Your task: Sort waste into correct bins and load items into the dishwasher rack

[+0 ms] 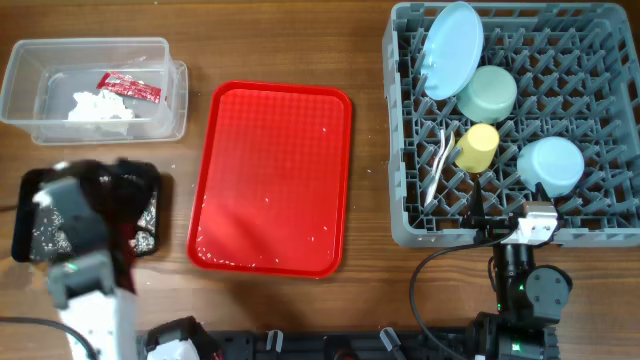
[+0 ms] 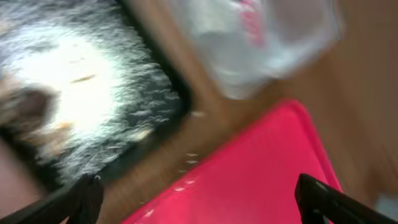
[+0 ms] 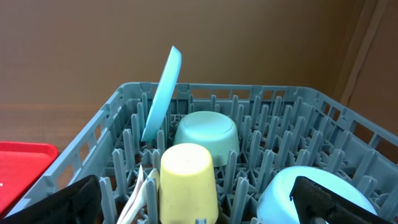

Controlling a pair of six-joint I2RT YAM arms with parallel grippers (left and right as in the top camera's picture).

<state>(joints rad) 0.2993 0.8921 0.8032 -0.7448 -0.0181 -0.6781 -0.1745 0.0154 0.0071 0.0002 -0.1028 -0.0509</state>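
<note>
— Your grippers?
— My left gripper (image 2: 199, 202) gapes wide, empty, above the black tray (image 1: 158, 182); my right gripper (image 3: 199, 208) the same, at the rack (image 1: 400, 150).
— And the rest?
— Tissue (image 1: 98, 108), sachet (image 1: 128, 87) in the tub (image 1: 30, 60); plate (image 1: 452, 50), cup (image 1: 478, 146), green bowl (image 1: 488, 92), blue bowl (image 1: 550, 165) racked.

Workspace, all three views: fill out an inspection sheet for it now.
Surface: wooden table; a few white crumbs lie beside the black tray.
Job's things: clear tub holds tissue and red sachet; black tray holds scraps; rack holds plate on edge, mint bowl, yellow cup and light blue bowl mouth down, fork and spoon.
Clutter: red tray, only pale specks on it.
Grippers: left gripper open, empty, over the black tray's edge; right gripper open, empty, at the rack's near side.
Cables: black cable by the right arm's base.
Surroundings: plain brown panel behind the rack.
</note>
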